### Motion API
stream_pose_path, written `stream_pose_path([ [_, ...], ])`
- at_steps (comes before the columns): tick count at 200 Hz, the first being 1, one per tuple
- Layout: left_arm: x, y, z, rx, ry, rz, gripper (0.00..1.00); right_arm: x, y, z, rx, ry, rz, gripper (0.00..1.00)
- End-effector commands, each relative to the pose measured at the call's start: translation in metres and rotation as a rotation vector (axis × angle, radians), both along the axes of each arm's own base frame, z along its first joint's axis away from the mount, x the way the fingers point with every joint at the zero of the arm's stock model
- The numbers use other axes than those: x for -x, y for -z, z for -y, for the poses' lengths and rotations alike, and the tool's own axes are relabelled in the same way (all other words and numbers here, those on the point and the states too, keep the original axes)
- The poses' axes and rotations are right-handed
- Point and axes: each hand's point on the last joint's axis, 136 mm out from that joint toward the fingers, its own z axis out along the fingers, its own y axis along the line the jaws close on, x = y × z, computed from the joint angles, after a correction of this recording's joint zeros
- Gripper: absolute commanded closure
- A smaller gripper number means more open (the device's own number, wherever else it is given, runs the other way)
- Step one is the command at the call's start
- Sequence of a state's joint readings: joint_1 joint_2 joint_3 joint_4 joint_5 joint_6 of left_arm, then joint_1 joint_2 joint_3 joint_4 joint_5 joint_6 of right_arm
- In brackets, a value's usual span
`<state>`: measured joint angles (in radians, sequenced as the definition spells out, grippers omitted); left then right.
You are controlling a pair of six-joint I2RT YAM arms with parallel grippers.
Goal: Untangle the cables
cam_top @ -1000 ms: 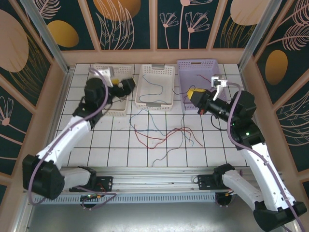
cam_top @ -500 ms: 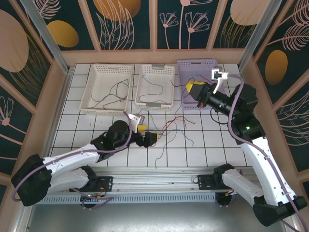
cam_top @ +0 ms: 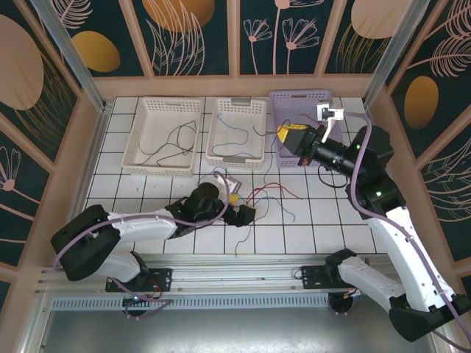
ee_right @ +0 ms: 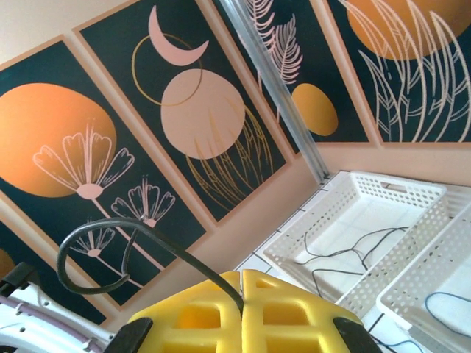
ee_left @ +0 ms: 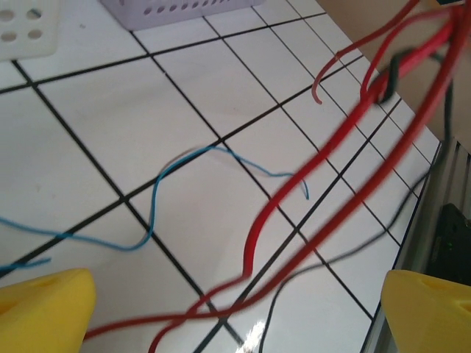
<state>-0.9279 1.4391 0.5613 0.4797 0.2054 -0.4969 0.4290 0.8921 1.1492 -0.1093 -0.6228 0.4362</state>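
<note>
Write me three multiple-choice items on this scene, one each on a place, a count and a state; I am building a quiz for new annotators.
1. Where is the left gripper?
A. Raised high against the back wall
B. Low over the thin red cables on the white tiled table
C. Parked on the metal rail at the near edge

2. How many perforated plastic baskets stand along the table's far side?
A. Two
B. Three
C. Four

3. How is the right gripper?
A. Wide open
B. Shut on a red cable
C. Shut on a thin black cable

Key:
1 B, its wrist view looks down on red strands between its spread yellow fingers.
2 B, there is a left white basket, a middle white basket and a lilac basket.
3 C, the black strand rises from between its closed fingers.
</note>
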Motion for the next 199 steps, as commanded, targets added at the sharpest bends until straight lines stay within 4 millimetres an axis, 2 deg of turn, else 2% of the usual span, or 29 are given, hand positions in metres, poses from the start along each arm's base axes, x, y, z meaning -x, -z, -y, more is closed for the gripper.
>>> stream_pose_path([
  [1, -0.010, -0.020, 0.018, 0.045, 0.026, 0.075, 0.02, 0.012, -0.023, -0.004, -0.034, -0.040, 0.051, 1.00],
  [20, -0.013, -0.018, 0.022, 0.046, 0.028, 0.081, 0.04, 0.016, -0.026, -0.005, -0.036, -0.047, 0.054, 1.00],
  [40, -0.012, -0.016, 0.025, 0.052, 0.041, 0.077, 0.19, 0.016, -0.030, -0.003, -0.035, -0.034, 0.059, 1.00],
  [73, -0.006, -0.009, 0.021, 0.053, 0.052, 0.060, 0.61, 0.009, -0.037, 0.009, -0.033, 0.062, 0.080, 1.00],
  [96, -0.001, -0.004, 0.011, 0.034, 0.044, 0.058, 1.00, -0.001, -0.042, 0.020, -0.026, 0.157, 0.088, 1.00],
  [117, 0.004, -0.001, -0.001, 0.018, 0.030, 0.060, 1.00, -0.011, -0.049, 0.034, -0.017, 0.269, 0.104, 1.00],
  [141, 0.005, -0.007, -0.020, 0.010, -0.027, 0.090, 1.00, -0.029, -0.051, 0.061, 0.006, 0.460, 0.107, 1.00],
  [171, 0.001, -0.028, -0.054, 0.010, -0.153, 0.159, 1.00, -0.046, -0.051, 0.098, 0.033, 0.694, 0.103, 1.00],
  [199, -0.004, -0.044, -0.086, -0.018, -0.274, 0.203, 1.00, -0.050, -0.058, 0.127, 0.040, 0.852, 0.117, 1.00],
])
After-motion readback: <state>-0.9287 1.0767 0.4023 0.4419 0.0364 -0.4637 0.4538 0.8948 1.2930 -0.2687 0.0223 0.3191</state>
